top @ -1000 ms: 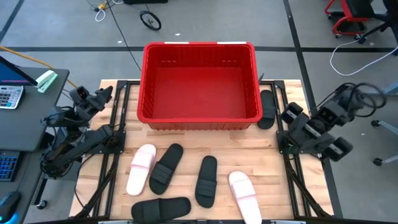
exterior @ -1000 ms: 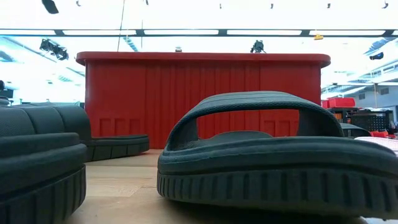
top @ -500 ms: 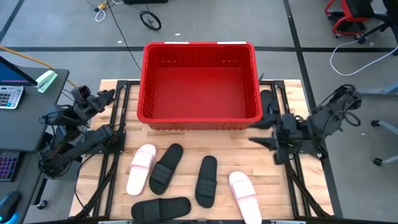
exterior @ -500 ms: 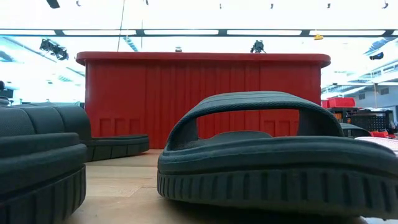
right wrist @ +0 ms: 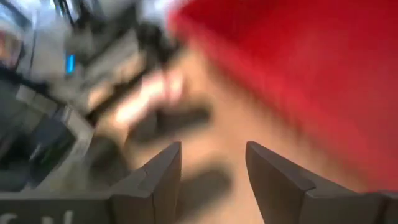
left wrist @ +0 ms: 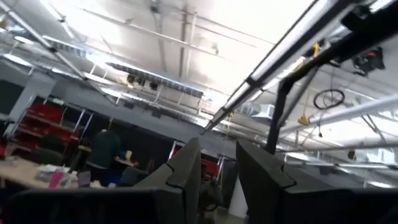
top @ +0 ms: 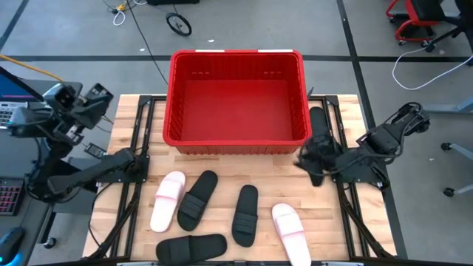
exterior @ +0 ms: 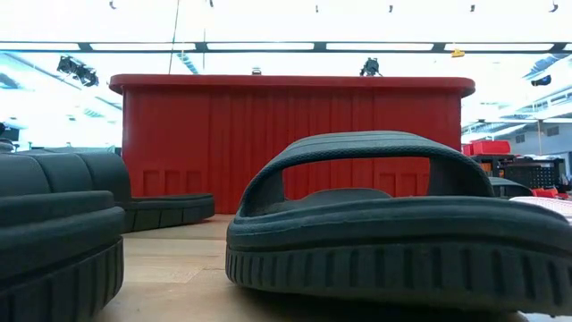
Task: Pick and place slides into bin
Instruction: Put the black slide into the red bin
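high view shows the right tool [top: 309, 164], fingers apart and empty, near the black slide [top: 318, 127] squeezed beside the bin [top: 236, 137]. it might bump the bin. left tool [left wrist: 217, 171], a little apart, moves up off the tabletop [top: 222, 166].

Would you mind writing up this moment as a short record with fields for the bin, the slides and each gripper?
bin: red bin at the table's far middle, nothing inside
slides on table: six, none in the bin
black slides: three in front of the bin, one beside the bin's right wall
pink slides: two in front, one left, one right
left gripper: raised off the table's left edge, fingers apart, holding nothing
right gripper: open, empty, by the bin's front right corner
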Tool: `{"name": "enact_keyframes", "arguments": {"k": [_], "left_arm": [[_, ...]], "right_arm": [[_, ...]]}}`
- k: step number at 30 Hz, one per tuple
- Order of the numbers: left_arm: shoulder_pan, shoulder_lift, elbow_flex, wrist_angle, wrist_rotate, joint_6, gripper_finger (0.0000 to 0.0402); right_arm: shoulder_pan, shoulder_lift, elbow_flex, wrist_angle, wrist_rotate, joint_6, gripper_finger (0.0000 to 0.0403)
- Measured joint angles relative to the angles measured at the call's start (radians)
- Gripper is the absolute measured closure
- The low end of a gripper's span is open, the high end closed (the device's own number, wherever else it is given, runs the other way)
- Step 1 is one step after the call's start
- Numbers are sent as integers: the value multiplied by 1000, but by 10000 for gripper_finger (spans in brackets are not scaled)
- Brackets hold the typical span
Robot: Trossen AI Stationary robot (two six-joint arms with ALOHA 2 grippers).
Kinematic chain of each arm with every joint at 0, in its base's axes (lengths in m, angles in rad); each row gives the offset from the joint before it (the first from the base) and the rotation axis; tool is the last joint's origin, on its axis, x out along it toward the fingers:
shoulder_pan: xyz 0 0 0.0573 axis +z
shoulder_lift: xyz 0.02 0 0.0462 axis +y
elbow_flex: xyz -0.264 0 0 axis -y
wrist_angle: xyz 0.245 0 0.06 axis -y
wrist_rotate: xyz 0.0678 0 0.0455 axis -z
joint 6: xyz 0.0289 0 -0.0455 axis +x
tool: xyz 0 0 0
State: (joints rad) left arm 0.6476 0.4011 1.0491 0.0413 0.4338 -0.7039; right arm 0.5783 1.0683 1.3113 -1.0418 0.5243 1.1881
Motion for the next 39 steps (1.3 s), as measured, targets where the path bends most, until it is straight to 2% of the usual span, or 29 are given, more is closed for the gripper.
{"name": "enact_keyframes", "arguments": {"k": [3, 5, 7, 8, 11, 14, 18, 22, 24, 32, 36, 39], "left_arm": [[0, 37, 71, -53, 29, 28, 294], [0, 52, 103, -103, 30, 38, 294], [0, 64, 113, -140, 30, 52, 294], [0, 69, 113, -151, 29, 61, 294], [0, 81, 101, -152, 18, 67, 294], [0, 96, 87, -152, 7, 58, 294], [0, 131, 80, -149, 5, 57, 294], [0, 176, 80, -146, -18, 62, 294], [0, 201, 80, -146, -23, 61, 294], [0, 285, 80, -144, -23, 53, 294], [0, 310, 80, -144, -22, 41, 294], [0, 319, 80, -143, -22, 30, 294]], "right_arm": [[15, 11, 1, -193, -232, 202, 218], [24, 38, 0, -363, -288, 267, 218], [25, 69, -1, -533, -292, 279, 218], [25, 79, -11, -546, -282, 258, 218], [6, 63, -66, -466, -244, 62, 218], [-34, 70, -78, -538, -225, 47, 222], [-85, 29, -70, -525, -204, -69, 234], [-161, -57, -68, -526, -60, -165, 250], [-215, -116, -67, -531, -21, -209, 257], [-452, -313, -67, -532, -108, -414, 272], [-518, -329, -66, -527, -9, -540, 272], [-535, -331, -58, -524, 43, -568, 272]]}}
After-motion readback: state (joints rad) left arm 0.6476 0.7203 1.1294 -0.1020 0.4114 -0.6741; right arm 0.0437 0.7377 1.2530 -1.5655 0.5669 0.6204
